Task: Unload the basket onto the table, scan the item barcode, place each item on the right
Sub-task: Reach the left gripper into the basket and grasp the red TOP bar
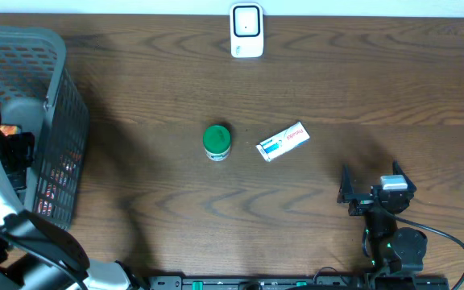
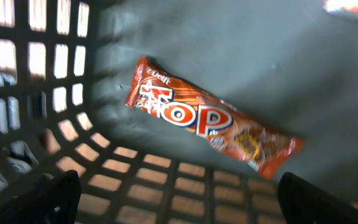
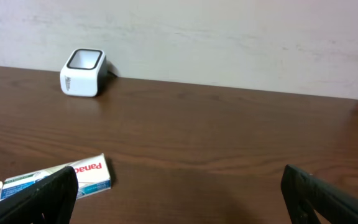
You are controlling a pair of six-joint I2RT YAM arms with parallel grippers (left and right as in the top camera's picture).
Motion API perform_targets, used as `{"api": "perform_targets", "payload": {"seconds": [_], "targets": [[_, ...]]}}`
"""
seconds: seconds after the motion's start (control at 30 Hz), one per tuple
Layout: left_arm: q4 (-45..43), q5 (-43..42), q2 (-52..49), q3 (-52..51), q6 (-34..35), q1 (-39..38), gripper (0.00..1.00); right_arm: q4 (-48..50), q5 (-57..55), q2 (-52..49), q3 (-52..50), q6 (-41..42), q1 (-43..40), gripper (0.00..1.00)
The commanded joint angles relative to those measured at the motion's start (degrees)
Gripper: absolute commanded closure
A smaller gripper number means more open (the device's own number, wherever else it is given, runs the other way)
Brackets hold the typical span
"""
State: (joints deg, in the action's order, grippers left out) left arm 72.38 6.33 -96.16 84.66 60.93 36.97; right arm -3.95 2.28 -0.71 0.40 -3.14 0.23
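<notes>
An orange "Top" snack bar wrapper [image 2: 213, 118] lies flat on the floor of the grey basket [image 1: 59, 97] at the table's left. My left gripper [image 2: 179, 208] hangs open above the bar, inside the basket, with nothing between its fingers [image 2: 48, 199]. The white barcode scanner [image 1: 246, 31] stands at the table's far edge, and it also shows in the right wrist view as the scanner [image 3: 83, 73]. My right gripper [image 1: 370, 176] rests open and empty near the front right of the table.
A green round tub [image 1: 217, 142] and a white and blue medicine box [image 1: 283, 142] lie mid-table; the box [image 3: 61, 180] shows beside my right gripper's left finger. The basket's lattice wall [image 2: 185, 186] runs close under my left gripper. An orange packet [image 2: 350, 6] sits on the basket's floor beyond my left gripper.
</notes>
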Motion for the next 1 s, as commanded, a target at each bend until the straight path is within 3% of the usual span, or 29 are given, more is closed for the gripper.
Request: {"api": "perform_targets", "payload": {"seconds": [0.0, 0.13, 0.27, 0.47, 0.93, 0.97], "targets": [[-2.03, 0.37, -1.68, -3.13, 12.5, 0.24, 0.02, -0.17, -0.31, 0.26, -0.09, 0.92, 0.61, 0.01], [-9.88, 0.37, -1.9, -9.73, 18.47, 0.24, 0.02, -0.17, -0.31, 0.26, -0.09, 0.92, 0.61, 0.01], [-22.45, 0.37, -1.9, -16.81, 18.69, 0.24, 0.02, -0.17, -0.31, 0.26, -0.09, 0.92, 0.61, 0.01], [-34.45, 0.37, -1.9, -21.9, 18.71, 0.24, 0.02, -0.17, -0.31, 0.26, -0.11, 0.92, 0.61, 0.01], [-39.58, 0.44, -4.15, -25.86, 23.63, 0.24, 0.01, -0.17, -0.31, 0.26, -0.09, 0.92, 0.61, 0.01], [-39.54, 0.37, -4.76, -25.86, 23.61, 0.24, 0.12, -0.17, -0.31, 0.26, -0.09, 0.92, 0.61, 0.01]]}}
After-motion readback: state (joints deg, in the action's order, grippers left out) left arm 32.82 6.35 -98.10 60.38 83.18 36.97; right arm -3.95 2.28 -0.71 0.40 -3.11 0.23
